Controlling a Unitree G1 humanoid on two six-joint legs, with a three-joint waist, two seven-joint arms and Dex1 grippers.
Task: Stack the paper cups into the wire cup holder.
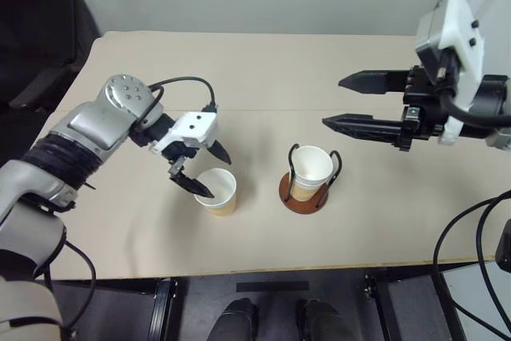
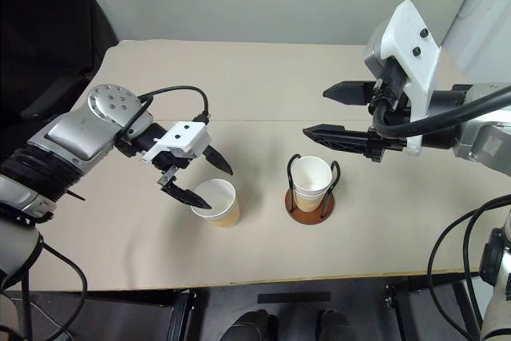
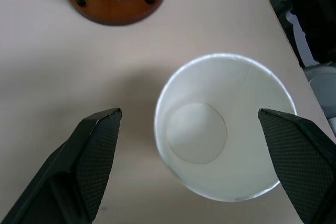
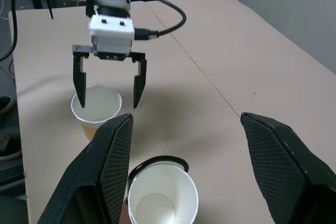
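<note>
Beige surface (image 1: 263,69) seen from above. Loose paper cup (image 1: 217,191) stands upright near front edge, mouth up. Left pincer (image 1: 207,170) hovers over its rim, fingers spread wide, one on each side, not gripping. Just beside cup, wire cup holder (image 1: 306,194) on brown disc base, with cup (image 1: 312,172) seated inside it. Right pincer (image 1: 345,101) raised above surface, fingers apart, empty.
</note>
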